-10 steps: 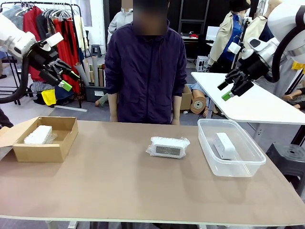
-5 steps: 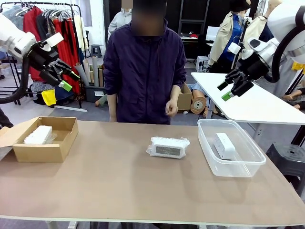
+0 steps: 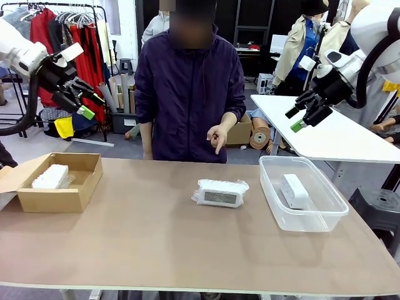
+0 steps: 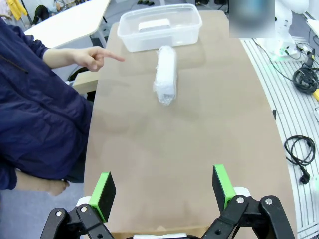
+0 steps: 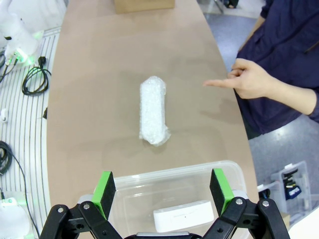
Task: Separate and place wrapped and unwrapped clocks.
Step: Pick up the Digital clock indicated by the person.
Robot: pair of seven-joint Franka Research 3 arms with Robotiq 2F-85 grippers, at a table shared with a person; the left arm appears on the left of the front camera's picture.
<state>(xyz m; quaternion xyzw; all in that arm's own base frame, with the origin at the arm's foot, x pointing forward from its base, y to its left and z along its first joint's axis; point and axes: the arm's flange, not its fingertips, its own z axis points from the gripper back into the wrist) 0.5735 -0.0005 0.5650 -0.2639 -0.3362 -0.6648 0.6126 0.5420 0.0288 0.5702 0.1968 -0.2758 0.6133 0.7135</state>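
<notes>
Left gripper: raised above the table's left edge, fingers spread wide, nothing between them. Right gripper: raised above the clear tub, fingers likewise spread, nothing between them. One wrapped clock lies at the table's middle, grey screen facing the near edge. A second wrapped clock lies inside the cardboard box at the left edge. The bare clock lies inside the clear tub near the right edge. The person's hand, at the far edge, points a finger down toward the table's middle.

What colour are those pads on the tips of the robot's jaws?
Bright green pads, clearest in the left wrist view.
</notes>
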